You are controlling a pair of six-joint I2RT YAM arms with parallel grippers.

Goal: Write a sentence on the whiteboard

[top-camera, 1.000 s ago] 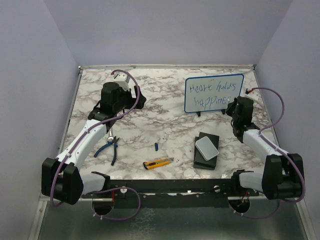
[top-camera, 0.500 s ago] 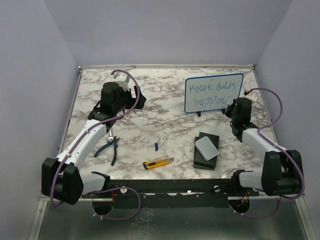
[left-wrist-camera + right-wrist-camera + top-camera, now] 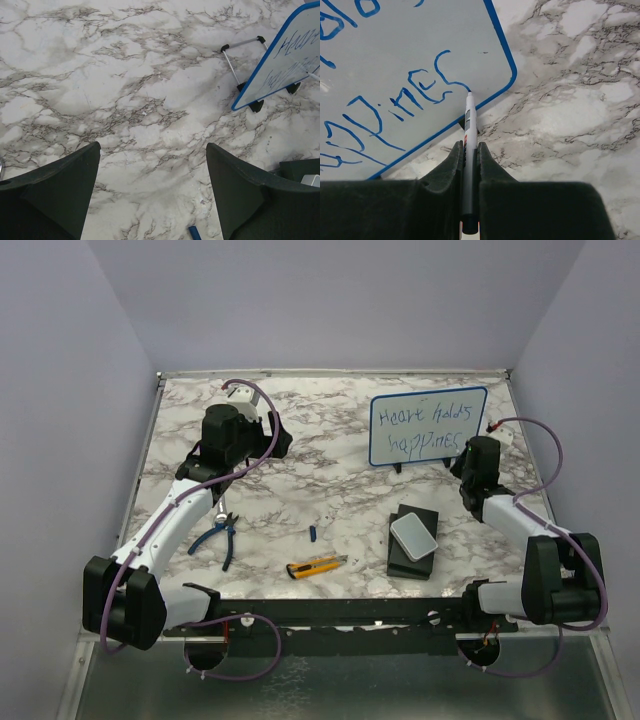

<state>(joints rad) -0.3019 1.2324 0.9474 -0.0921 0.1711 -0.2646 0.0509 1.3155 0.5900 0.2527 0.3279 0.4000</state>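
Whiteboard (image 3: 428, 427) stands upper right in the top view, and the sentence (image 3: 424, 441) looks nearly complete. Right gripper (image 3: 468, 150) clenches the marker (image 3: 469, 117), its tip at the last letter; light, steady pressure is best. Left gripper (image 3: 152, 195) gapes empty.

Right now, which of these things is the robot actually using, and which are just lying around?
In use: whiteboard, blue sentence, marker pinched in the right tool.
Lying about: pliers, utility knife, grey box on a black block, small blue cap.
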